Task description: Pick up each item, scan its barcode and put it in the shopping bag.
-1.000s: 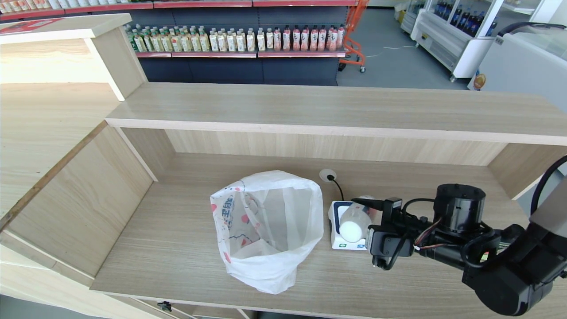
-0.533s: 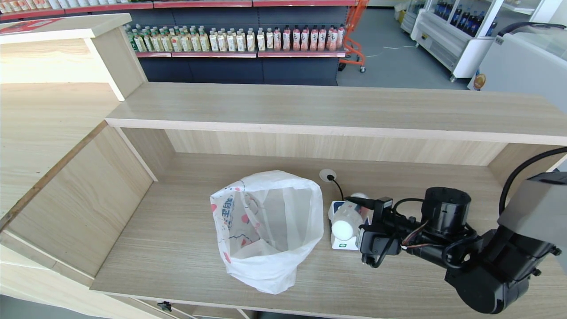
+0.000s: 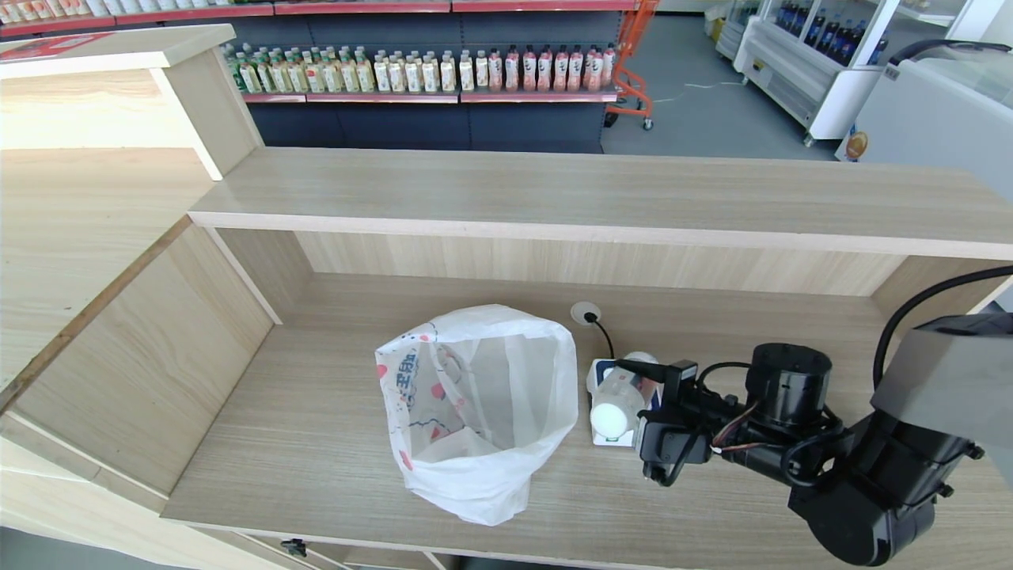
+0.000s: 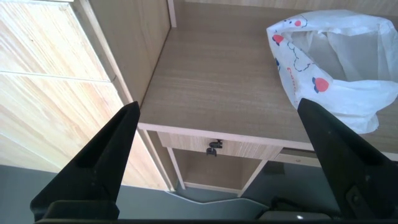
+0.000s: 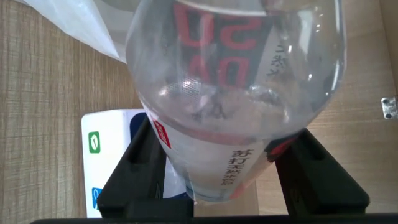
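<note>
Right gripper (image 3: 637,386): black fingers clamped on a bottle (image 3: 619,400), one finger on each side of the body. The bottle is clear, smooth, round plastic with a red-and-white label. It is held on its side and its pale round end faces the front of the counter (image 3: 301,427).

It sits directly over the scanner (image 3: 608,437), a small white box with rounded corners and green and blue marks on top. Whether bottle and scanner touch, I cannot tell. A black cable (image 3: 605,336) runs from the scanner to a round grommet in the counter behind it.

The shopping bag (image 3: 411,380) is just left of the scanner. It is thin, crinkled, translucent white plastic with a red and blue print, standing with its mouth open. The counter is matte light woodgrain laminate.

Left gripper (image 4: 217,107): dark wedge-shaped fingers wide apart with nothing between them. It looks down at the counter's front edge and the bag.

Versus 1 s ago, the right arm has shifted left toward the bag, carrying the bottle with it. The bottle now covers more of the scanner. Bag, scanner and cable are unmoved.
</note>
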